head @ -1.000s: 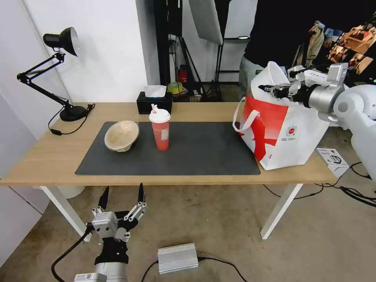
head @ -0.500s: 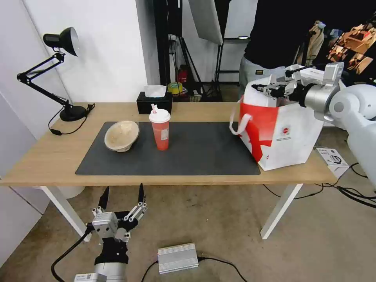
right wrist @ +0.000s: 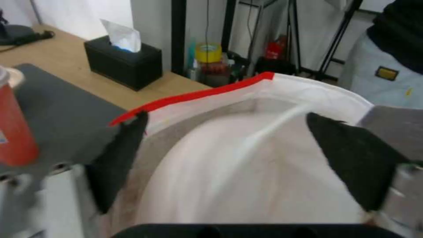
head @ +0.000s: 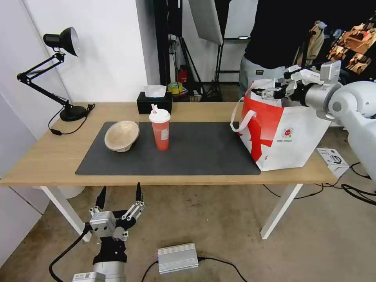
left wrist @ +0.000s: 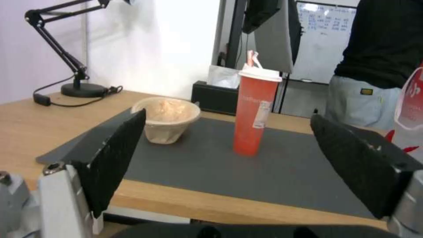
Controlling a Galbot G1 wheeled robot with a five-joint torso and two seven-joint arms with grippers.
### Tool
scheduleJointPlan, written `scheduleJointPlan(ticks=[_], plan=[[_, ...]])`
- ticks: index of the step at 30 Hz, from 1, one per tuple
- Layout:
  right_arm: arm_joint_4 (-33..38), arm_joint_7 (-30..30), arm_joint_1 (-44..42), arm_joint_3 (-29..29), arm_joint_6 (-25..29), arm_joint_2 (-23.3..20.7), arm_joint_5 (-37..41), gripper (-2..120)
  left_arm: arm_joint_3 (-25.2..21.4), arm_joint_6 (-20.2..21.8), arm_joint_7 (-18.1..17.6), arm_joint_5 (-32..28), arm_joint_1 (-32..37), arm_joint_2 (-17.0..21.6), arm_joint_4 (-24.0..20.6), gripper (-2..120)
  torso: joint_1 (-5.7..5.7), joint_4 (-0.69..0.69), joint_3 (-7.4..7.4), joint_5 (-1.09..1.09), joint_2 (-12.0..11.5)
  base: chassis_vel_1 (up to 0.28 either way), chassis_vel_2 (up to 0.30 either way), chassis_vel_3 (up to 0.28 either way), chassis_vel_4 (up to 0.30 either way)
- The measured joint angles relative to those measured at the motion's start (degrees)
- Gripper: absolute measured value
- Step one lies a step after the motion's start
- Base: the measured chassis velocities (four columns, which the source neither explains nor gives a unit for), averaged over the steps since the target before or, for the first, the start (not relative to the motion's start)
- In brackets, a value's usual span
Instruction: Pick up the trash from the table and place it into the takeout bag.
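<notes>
A tan pulp bowl (head: 121, 135) (left wrist: 166, 119) and a red drink cup (head: 160, 129) (left wrist: 255, 112) (right wrist: 13, 132) with a white lid and pink straw stand on the dark mat (head: 196, 152) of the table (head: 47, 156). The white-and-red takeout bag (head: 282, 133) (right wrist: 308, 89) stands upright at the table's right end. My right gripper (head: 270, 92) (right wrist: 227, 124) hangs open just over the bag's mouth, nothing between its fingers. My left gripper (head: 118, 197) (left wrist: 227, 119) is open below the table's front edge, facing the bowl and cup.
A black tissue box (head: 154, 102) (right wrist: 123, 62) sits at the table's back edge and a desk lamp (head: 72, 113) at the far left. A person in black (head: 282, 39) stands behind the bag. A silver box (head: 178, 256) and cables lie on the floor.
The bag's top dipped and folded half a second ago and stands upright again now. My right gripper stays over its mouth. My left gripper has shifted slightly.
</notes>
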Motion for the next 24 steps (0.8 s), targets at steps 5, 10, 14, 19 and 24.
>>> scheduleJointPlan(ticks=[5, 10, 14, 19, 24], plan=[[0.37, 0.02, 0.0, -0.06, -0.23, -0.43, -2.15, 100, -0.02, 0.0, -0.01, 0.0, 0.03, -0.02, -0.07, 100, 0.0, 0.0, 0.0, 0.0, 0.0, 0.0, 0.0, 0.0, 0.0], [0.7, 0.02, -0.01, -0.09, -0.25, -0.88, -2.86, 100, 0.02, -0.02, -0.01, 0.08, 0.12, -0.13, -0.17, 100, 0.0, 0.0, 0.0, 0.0, 0.0, 0.0, 0.0, 0.0, 0.0], [0.83, 0.02, -0.01, -0.09, -0.25, -1.27, -3.06, 100, 0.01, -0.12, -0.01, 0.15, 0.24, -0.15, -0.36, 100, 0.0, 0.0, 0.0, 0.0, 0.0, 0.0, 0.0, 0.0, 0.0], [1.32, 0.02, -0.18, 0.02, -0.26, -1.88, -3.08, 100, 0.01, -0.2, -0.01, 0.22, 0.44, -0.21, -0.64, 100, 0.0, 0.0, 0.0, 0.0, 0.0, 0.0, 0.0, 0.0, 0.0], [2.69, 0.71, -1.16, 1.02, -0.24, -2.14, -3.0, 100, -0.04, -0.24, -0.01, 0.24, 0.59, -0.2, -0.89, 100, 0.0, 0.0, 0.0, 0.0, 0.0, 0.0, 0.0, 0.0, 0.0]])
